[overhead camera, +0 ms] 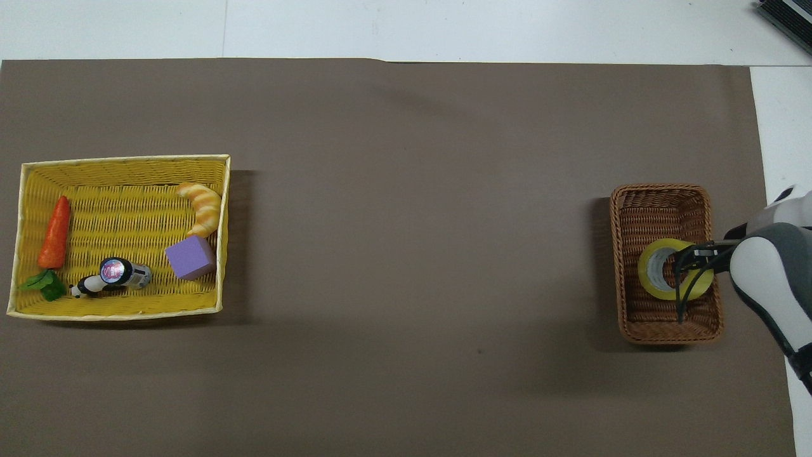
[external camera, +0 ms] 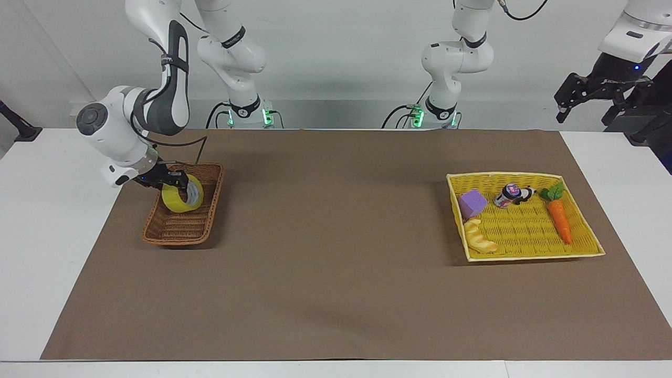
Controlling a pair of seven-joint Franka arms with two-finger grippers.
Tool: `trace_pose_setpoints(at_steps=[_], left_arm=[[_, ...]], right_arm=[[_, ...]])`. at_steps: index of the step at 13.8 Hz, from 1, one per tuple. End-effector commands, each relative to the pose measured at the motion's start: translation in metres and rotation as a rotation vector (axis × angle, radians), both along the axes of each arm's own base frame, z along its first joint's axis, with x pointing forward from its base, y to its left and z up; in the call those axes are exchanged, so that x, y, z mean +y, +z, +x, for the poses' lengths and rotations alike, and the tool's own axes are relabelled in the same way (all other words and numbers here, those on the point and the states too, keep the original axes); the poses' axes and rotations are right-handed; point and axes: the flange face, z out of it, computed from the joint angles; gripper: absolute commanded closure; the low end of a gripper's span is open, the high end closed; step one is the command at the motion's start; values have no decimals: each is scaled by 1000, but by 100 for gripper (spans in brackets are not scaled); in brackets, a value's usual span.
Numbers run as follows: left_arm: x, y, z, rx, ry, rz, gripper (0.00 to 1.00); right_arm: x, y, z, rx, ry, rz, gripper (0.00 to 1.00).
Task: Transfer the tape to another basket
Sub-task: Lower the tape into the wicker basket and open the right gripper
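Note:
The tape, a yellow roll with a pale core, sits tilted inside the brown wicker basket at the right arm's end of the table. In the overhead view the tape lies in the half of the basket nearer the robots. My right gripper is down in the basket at the roll's upper rim, reaching over the basket's side wall; the same right gripper covers part of the roll from above. My left gripper waits open, raised off the table's left-arm end.
A flat yellow woven tray sits toward the left arm's end, holding a carrot, a croissant, a purple block and a small can. Brown paper covers the table between the two containers.

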Motion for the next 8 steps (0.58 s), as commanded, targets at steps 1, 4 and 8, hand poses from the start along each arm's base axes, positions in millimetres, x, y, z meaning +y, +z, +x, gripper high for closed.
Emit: trace_pose_setpoints(at_steps=[1, 4, 8], left_arm=[[0, 3, -6, 6, 2, -6, 0], [0, 3, -6, 6, 2, -6, 0], [0, 3, -6, 6, 2, -6, 0]], right_arm=[[2, 49, 8, -22, 36, -27, 0], [9, 81, 11, -76, 37, -44, 0], [25, 131, 29, -178, 57, -70, 0]])
